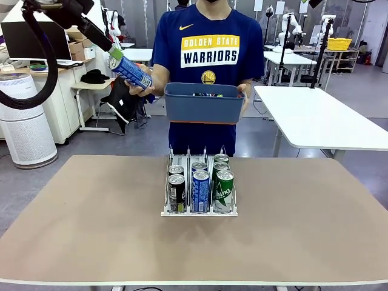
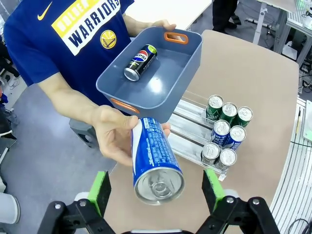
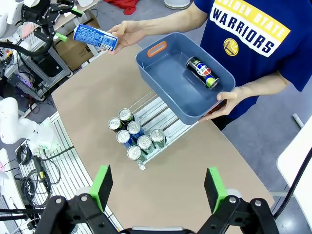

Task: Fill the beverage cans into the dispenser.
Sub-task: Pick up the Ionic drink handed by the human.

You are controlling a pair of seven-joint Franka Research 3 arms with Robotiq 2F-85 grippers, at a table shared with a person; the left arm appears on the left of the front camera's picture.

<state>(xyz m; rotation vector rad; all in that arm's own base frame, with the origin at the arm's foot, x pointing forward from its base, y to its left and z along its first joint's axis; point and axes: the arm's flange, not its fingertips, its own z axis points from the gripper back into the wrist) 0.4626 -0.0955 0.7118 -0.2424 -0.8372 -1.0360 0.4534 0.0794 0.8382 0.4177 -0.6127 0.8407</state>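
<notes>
A person's hand holds a blue beverage can (image 2: 156, 161) out, silver top toward my left gripper (image 2: 157, 191). The gripper is open, and the can's end lies between its green pads without touching them. In the front view this can (image 1: 130, 71) is up at the left, in front of the left gripper (image 1: 114, 54). The person's other hand holds a dark blue tub (image 1: 203, 104) with one black can (image 2: 140, 62) lying in it. The white wire dispenser (image 1: 165, 209) stands mid-table with several cans: black (image 1: 176, 193), blue (image 1: 200, 191) and green (image 1: 223, 191) lanes. My right gripper (image 3: 158, 187) hangs open high above the table, holding nothing.
The tan table (image 1: 91, 224) has bare room on both sides of the dispenser (image 3: 163, 119). The person stands at the far edge, with the tub (image 3: 161, 80) held over the dispenser's back end. A white table (image 1: 321, 121) and an air purifier (image 1: 24, 121) stand beyond.
</notes>
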